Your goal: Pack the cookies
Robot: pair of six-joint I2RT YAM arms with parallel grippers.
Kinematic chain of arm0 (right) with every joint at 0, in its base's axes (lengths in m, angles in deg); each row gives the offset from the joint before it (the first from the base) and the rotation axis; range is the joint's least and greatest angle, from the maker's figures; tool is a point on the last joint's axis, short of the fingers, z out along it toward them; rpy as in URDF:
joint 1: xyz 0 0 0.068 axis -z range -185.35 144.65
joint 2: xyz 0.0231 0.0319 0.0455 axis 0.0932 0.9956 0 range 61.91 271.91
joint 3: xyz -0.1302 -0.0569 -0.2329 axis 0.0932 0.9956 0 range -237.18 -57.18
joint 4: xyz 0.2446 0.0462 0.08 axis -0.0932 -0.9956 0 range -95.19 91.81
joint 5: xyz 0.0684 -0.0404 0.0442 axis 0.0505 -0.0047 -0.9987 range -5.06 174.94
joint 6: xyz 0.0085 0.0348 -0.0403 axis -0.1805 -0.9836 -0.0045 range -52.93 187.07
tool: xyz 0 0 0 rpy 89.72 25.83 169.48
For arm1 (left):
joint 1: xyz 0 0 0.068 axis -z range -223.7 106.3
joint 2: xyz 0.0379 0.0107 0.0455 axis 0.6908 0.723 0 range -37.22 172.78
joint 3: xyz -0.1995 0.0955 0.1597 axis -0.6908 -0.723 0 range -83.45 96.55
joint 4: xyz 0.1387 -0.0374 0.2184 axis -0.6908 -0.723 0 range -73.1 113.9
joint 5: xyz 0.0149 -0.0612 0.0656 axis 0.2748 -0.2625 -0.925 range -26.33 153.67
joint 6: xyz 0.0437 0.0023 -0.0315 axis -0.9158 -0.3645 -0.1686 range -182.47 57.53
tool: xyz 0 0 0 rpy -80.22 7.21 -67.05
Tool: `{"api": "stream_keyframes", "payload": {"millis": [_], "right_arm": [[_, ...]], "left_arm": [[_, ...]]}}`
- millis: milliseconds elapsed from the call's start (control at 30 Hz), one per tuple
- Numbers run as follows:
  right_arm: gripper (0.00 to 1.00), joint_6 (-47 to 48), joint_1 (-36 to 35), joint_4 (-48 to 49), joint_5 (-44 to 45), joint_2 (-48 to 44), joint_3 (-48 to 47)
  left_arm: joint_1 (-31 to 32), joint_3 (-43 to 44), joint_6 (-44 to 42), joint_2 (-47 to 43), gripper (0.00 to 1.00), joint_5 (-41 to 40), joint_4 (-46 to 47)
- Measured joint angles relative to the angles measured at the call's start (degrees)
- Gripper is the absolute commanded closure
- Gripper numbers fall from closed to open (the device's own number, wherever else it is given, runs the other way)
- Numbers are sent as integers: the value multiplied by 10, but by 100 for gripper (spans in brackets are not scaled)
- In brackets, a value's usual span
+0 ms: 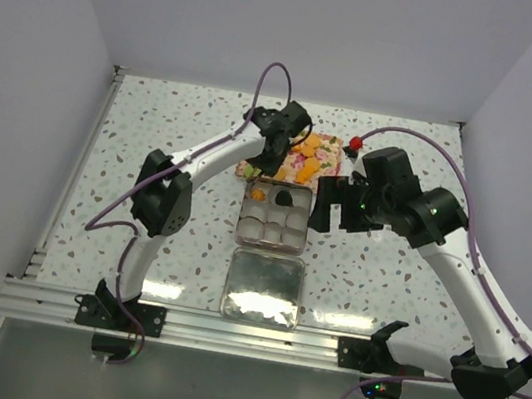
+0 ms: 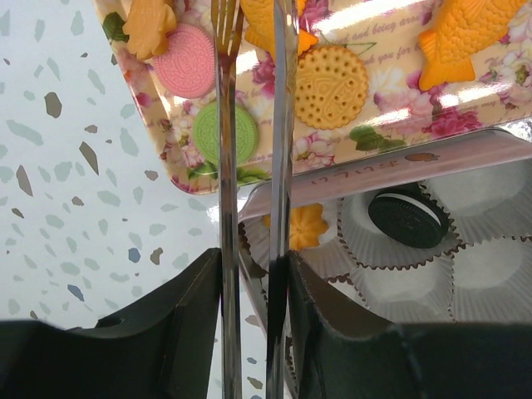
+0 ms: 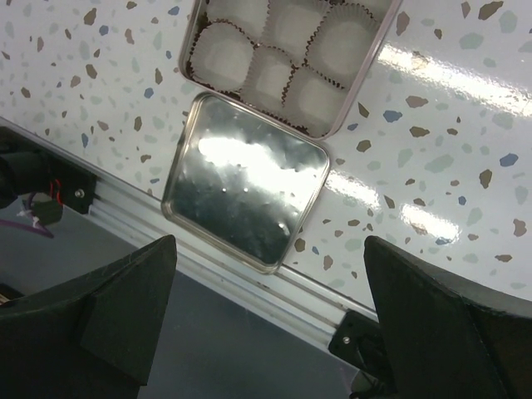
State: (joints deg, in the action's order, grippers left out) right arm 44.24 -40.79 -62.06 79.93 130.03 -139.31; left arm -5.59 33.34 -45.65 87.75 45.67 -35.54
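The cookies (image 2: 331,86) lie on the tray (image 2: 391,116), two already in the tin (image 2: 374,170). They are probably light, rigid and brittle, so take each by opposite edges. The left pincer (image 2: 253,332) clamps tongs (image 2: 283,166); the right pincer (image 3: 266,332) stands open, empty.

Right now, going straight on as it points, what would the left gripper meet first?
Tongs in the left gripper reach over the floral tray; probably that, between green cookie and round orange cookie. Depth unclear.
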Motion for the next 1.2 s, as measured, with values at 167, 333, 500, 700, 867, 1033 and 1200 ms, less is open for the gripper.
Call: {"api": "stream_keyframes", "payload": {"millis": [167, 333, 500, 700, 867, 1033, 1200], "right_arm": [[1, 4, 0, 0, 0, 2, -3], [1, 6, 0, 0, 0, 2, -4], [1, 6, 0, 0, -1, 2, -6], [1, 3, 0, 1, -5, 1, -6], [1, -6, 0, 4, -10, -3, -6], [1, -17, 0, 5, -12, -24, 0], [1, -27, 0, 5, -12, -48, 5]], "left_arm": [[-5, 0, -1, 0, 64, -2, 0], [-10, 6, -2, 0, 64, -7, -7], [-13, 28, -4, -2, 64, -12, -22], [-13, 40, -4, -38, 60, -13, -30], [-13, 26, -3, -85, 53, -8, -28], [-13, -21, 0, -100, 48, -3, -24], [-13, -42, 1, -100, 45, -12, -27]]}}
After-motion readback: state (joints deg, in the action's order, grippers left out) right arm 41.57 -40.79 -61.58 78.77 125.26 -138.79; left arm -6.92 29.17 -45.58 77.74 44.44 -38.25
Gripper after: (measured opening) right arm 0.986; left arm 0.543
